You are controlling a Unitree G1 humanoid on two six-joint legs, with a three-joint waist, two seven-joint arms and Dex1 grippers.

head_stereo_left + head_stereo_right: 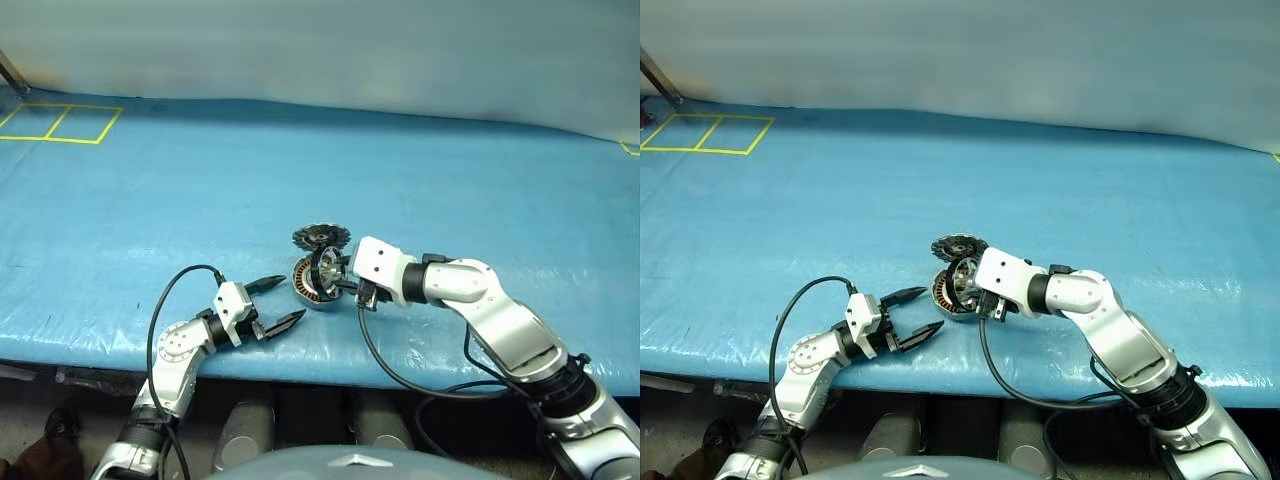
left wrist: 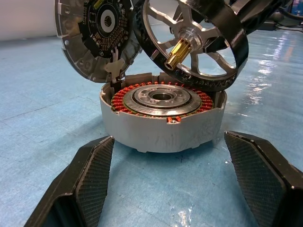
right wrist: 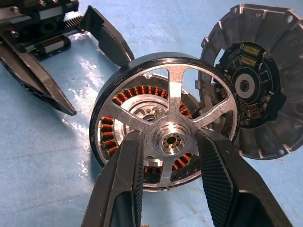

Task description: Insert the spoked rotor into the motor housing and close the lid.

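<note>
Jaws: right gripper [image 3: 166, 156] clamps spoked rotor [image 3: 168, 127] – tilted above motor housing [image 2: 163, 118] | left gripper [image 1: 278, 303] wide, empty | no legible writing

one spoked rotor [image 3: 166, 137], one motor housing [image 2: 163, 123], one lid [image 2: 92, 35]

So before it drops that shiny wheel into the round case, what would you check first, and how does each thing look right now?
1. Right gripper gripping the rotor at its hub: ok.
2. Housing upright on the table, windings facing up: ok.
3. Rotor level over the housing: not ok, it is tilted, brass shaft pointing down at an angle.
4. Lid out of the way: not ok, it leans at the housing's rim, close beside the rotor.
5. Left gripper clear: ok, open and short of the housing.
6. Shaft lined up with the centre hole: not ok.
</note>
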